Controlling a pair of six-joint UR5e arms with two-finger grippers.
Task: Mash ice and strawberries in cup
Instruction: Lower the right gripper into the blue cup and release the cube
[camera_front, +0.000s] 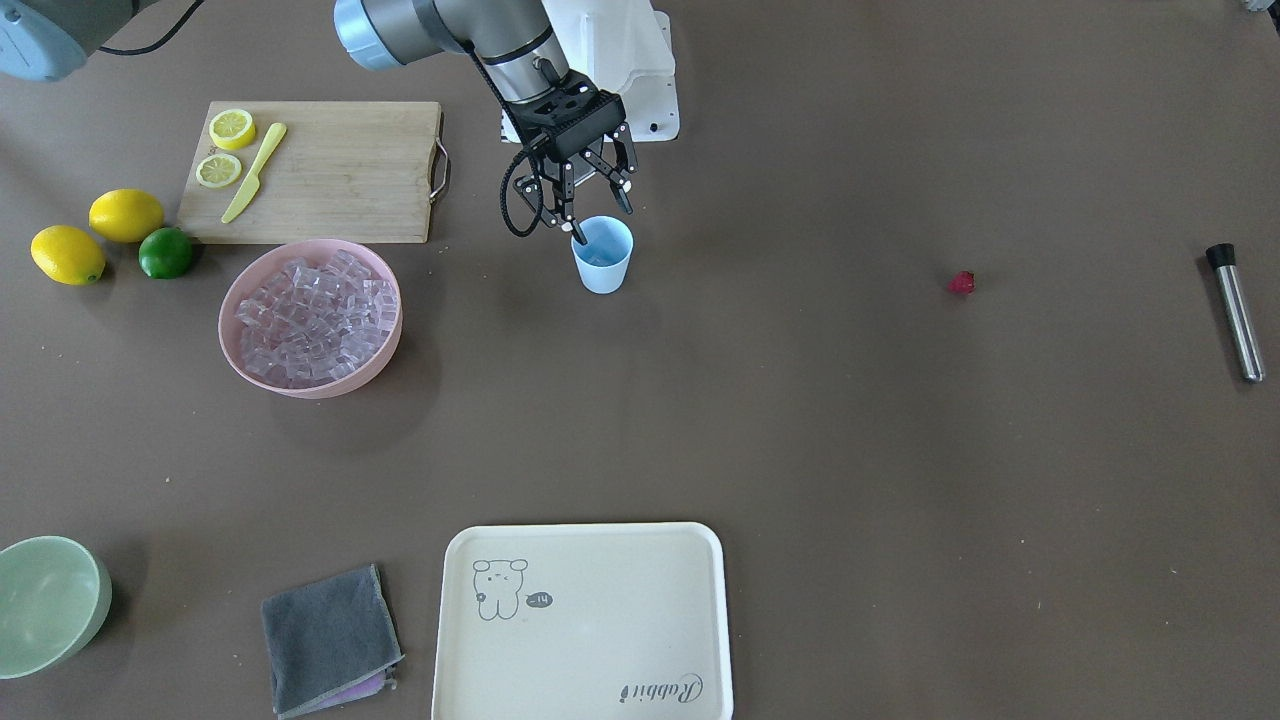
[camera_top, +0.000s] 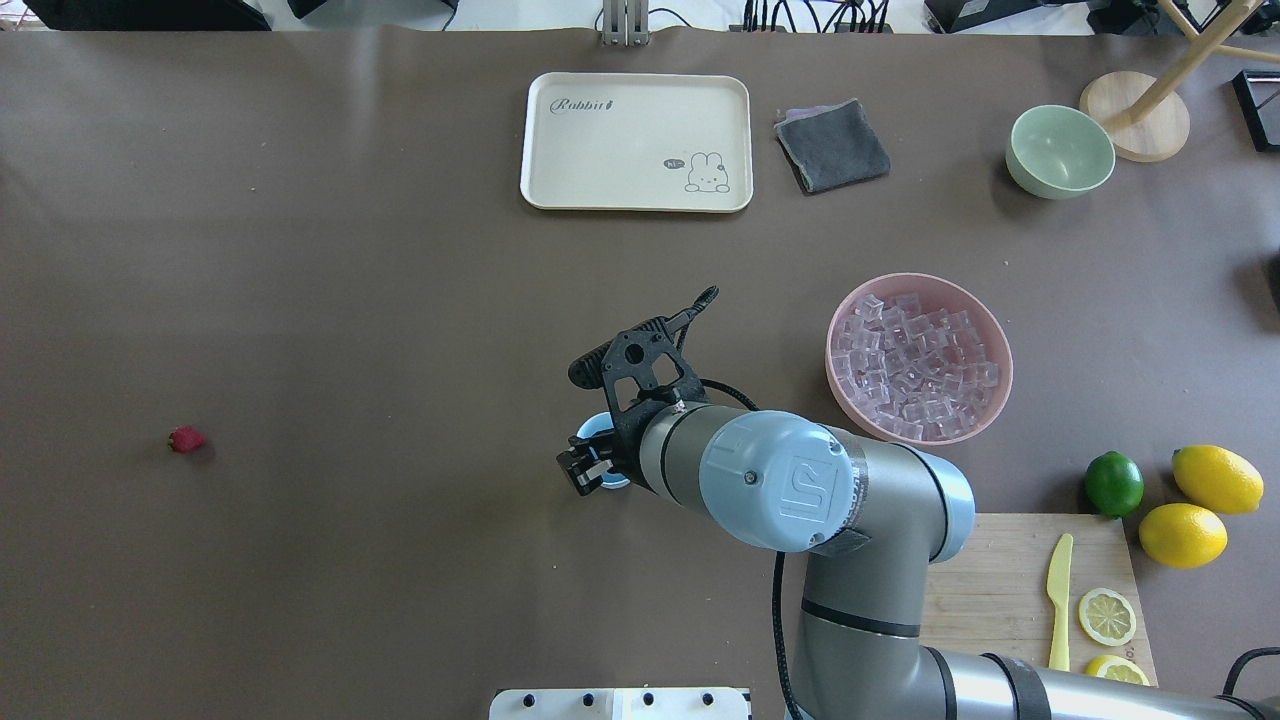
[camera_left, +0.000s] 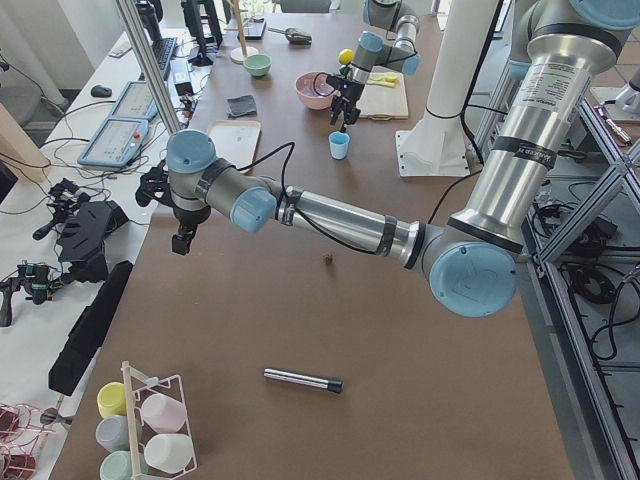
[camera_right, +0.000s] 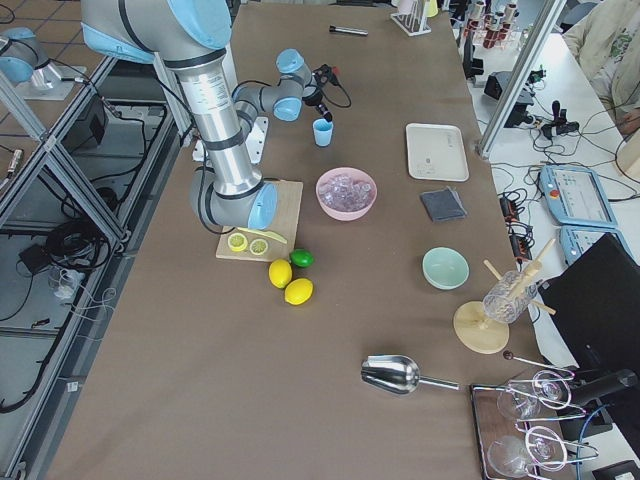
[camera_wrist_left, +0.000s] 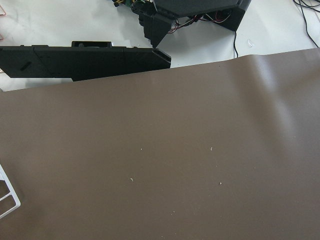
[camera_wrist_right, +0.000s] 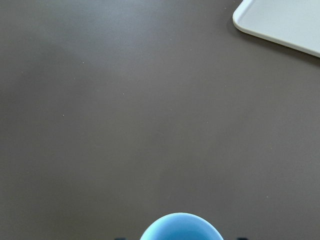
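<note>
1. The small light blue plastic cup (camera_front: 603, 266) stands upright on the brown surface (camera_front: 800, 430). The right hand (camera_front: 603, 222) hangs just over its rim, fingers spread, nothing between them.
2. A pale glint inside the cup may be an ice cube; it is too small to be sure.
3. The tiny dark red strawberry (camera_front: 961, 283) lies well apart from the cup, so I judge filling is under way and mashing not begun.
4. Beyond the cup, a wide pink bowl (camera_front: 300, 386) holds the clear ice cubes (camera_front: 315, 315).
5. Farthest from the cup lies a steel rod with a black tip (camera_front: 1238, 320). The left hand (camera_left: 182, 240) hovers out there; it is empty, but I cannot tell whether it is open or closed. The next move calls for a gentle pinch on the berry.
</note>
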